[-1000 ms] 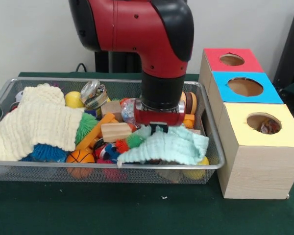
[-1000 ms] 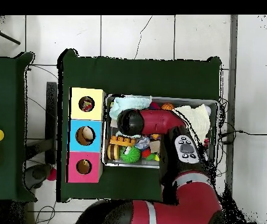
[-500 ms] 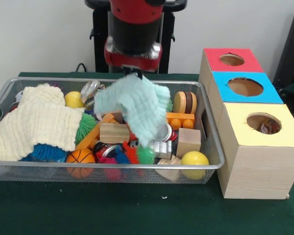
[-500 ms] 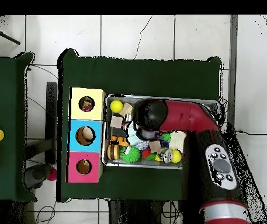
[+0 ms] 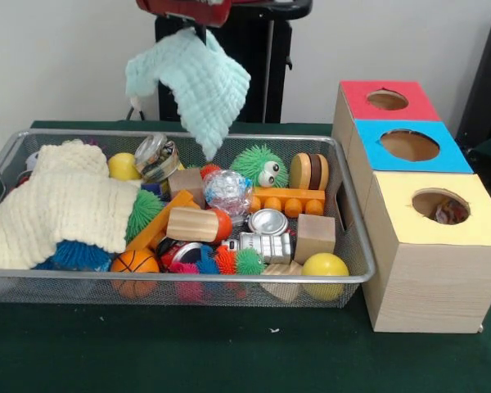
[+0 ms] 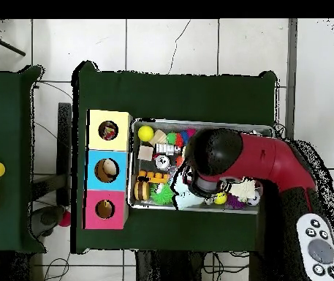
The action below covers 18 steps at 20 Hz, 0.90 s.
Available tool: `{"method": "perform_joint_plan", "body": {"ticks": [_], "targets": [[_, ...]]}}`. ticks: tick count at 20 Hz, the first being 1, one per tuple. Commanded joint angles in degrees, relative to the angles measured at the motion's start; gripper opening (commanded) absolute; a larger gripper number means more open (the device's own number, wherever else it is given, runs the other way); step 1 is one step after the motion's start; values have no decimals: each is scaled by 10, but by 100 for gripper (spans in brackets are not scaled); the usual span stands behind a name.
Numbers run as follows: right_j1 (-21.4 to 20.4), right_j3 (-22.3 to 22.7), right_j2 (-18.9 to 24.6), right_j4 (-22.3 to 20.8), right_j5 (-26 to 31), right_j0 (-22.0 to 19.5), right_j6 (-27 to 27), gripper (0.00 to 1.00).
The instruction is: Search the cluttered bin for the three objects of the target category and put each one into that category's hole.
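- Jaws of the red and black gripper (image 5: 198,18) are pinched together on the top edge of a pale mint-green quilted cloth (image 5: 192,80), which hangs free above the back rim of the wide silver wire-mesh bin (image 5: 188,279).
- Holding the cloth aloft looks like a way to uncover what lay beneath: the middle of the bin is now open to view.
- One object of the target kind seems already posted: a patterned shape shows inside the round hole (image 5: 439,205) of the yellow-topped pale wooden box (image 5: 434,262).
- I cannot pick out another knotted fabric ball among the exposed clutter.
- A large cream knitted cloth (image 5: 61,205) covers the bin's left part and may hide more.
- Exposed items include a green spiky ball with eyes (image 5: 258,166), a crinkled clear-wrapped ball (image 5: 227,191), an orange toothed brick (image 5: 288,201), a wooden cylinder (image 5: 193,223), silver cans (image 5: 266,233), a yellow ball (image 5: 325,266) and a small basketball (image 5: 134,262).
- Seen from overhead, the arm (image 6: 253,161) masks much of the bin.
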Motion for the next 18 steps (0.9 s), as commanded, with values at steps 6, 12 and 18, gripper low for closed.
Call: {"method": "perform_joint_plan", "body": {"ticks": [6,12,18], "targets": [[-52,232,25,90,-61,-28,-32,0],[-70,308,21,145,-139,-42,-22,0],[-70,303,39,94,-194,-43,-59,100]]}}
